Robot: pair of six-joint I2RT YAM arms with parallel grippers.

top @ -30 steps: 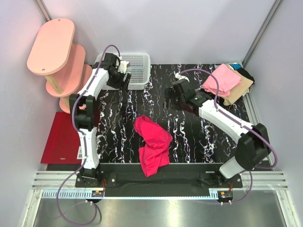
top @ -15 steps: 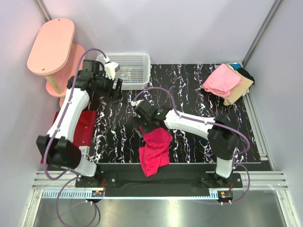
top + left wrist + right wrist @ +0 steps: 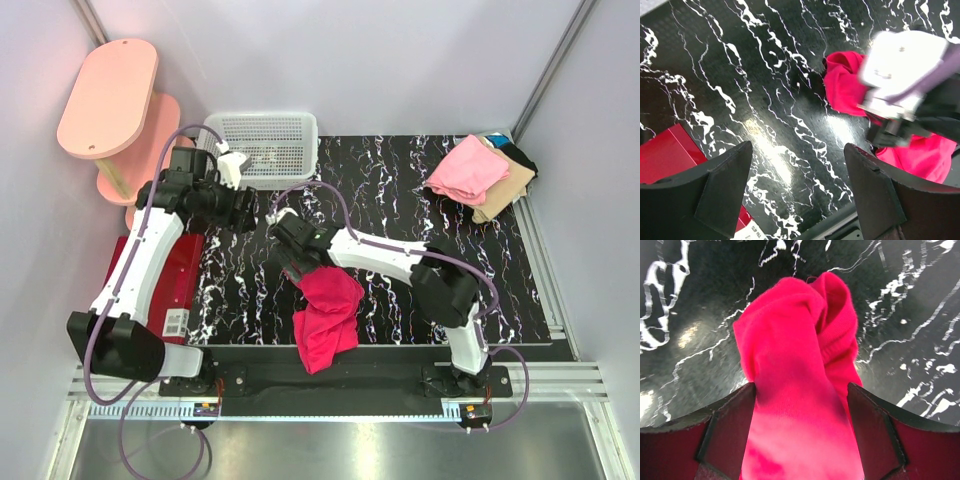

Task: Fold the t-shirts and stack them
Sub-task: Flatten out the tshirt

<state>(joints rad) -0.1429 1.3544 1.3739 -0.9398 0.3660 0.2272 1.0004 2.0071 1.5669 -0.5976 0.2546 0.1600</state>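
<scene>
Between wide-open R pincer (image 3: 800, 390) tips sits magenta t-shirt (image 3: 790, 335), ungripped; L pincer (image 3: 797, 150) open, apart

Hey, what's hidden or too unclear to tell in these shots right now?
- Top view: right gripper fingertips, hidden under its own wrist; contact with the red shirt unclear.
- Left wrist view: right arm blurred, covering part of the red shirt.
- Top view: black shirt mostly under the pink shirt and tan shirt.

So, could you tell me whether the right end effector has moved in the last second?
Yes. The right end effector moved left, away from the folded stack, and sits open over the far end of the magenta t-shirt.
</scene>
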